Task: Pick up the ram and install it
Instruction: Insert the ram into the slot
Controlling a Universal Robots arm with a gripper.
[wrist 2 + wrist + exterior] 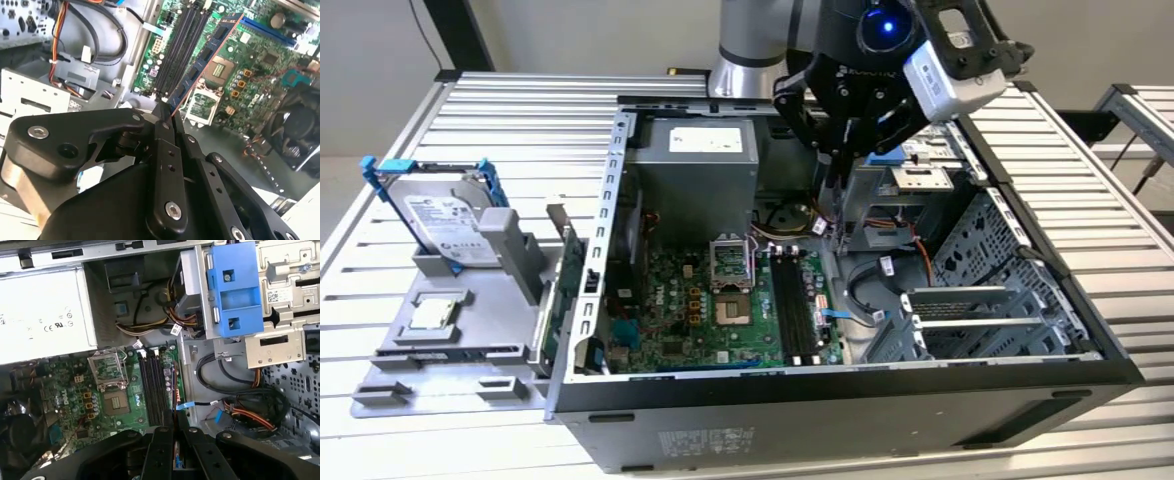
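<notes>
Jaws: clenching the ram (207,60) by one end.
Ram: hanging at 6 o'clock from the jaws in the exterior view, above the motherboard (674,300).

We see the open computer case (854,410) from above and well back in the exterior view. Both wrist views look down past the fingers (167,165) (160,455), close over the same motherboard (250,52) (70,390).

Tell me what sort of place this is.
Probably a robot PC-assembly bench: an open desktop computer case on a slatted metal table, a hard drive on a fixture alongside, the gripper holding the ram.
</notes>
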